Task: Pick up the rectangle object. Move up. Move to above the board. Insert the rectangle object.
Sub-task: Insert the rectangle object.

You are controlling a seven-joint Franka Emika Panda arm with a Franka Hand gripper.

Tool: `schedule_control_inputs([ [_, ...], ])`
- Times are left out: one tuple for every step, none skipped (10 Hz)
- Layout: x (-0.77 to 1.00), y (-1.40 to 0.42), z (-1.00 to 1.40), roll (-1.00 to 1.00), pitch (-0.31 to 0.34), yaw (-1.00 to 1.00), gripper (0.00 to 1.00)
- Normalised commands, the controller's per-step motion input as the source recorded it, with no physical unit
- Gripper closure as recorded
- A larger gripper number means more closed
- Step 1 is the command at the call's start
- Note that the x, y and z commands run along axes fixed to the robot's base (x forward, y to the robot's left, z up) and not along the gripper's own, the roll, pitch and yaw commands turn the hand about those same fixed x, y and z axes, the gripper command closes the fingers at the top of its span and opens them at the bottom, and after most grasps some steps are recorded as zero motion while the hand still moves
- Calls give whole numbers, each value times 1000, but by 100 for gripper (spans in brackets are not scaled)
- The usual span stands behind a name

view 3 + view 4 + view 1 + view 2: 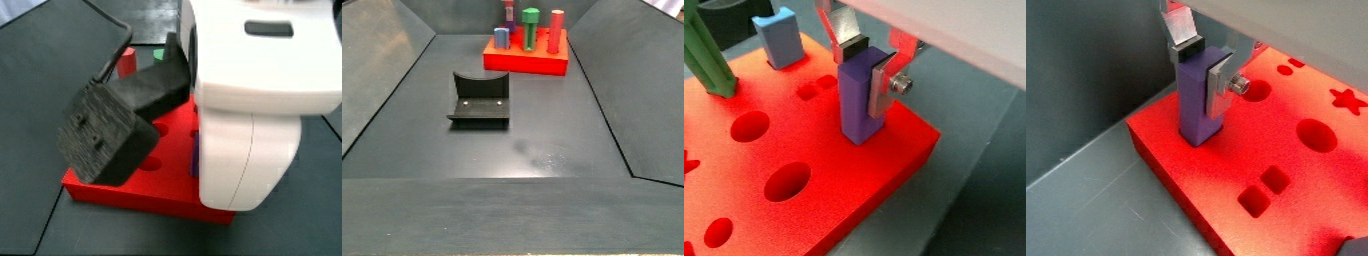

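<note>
Both jaws of the gripper (870, 68) flank the rectangle object (862, 102) — upright in the board (844, 180).

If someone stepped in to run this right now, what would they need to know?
Pincer: over a corner of the board, its fingers on either side of the bar's top; whether they grip or have let go is unclear.
Bar: upright, its foot in a slot near the board's corner.
Done: pick-up, lift, move over, insertion begun or finished.
Left: confirm the bar is seated, open the pincer, pull away.
</note>
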Motion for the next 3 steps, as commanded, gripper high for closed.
schedule_control_inputs([
  [0,0,-111,4,0,0,100],
  [-17,0,-60,0,-3,0,100],
  [0,0,0,0,0,0,100],
])
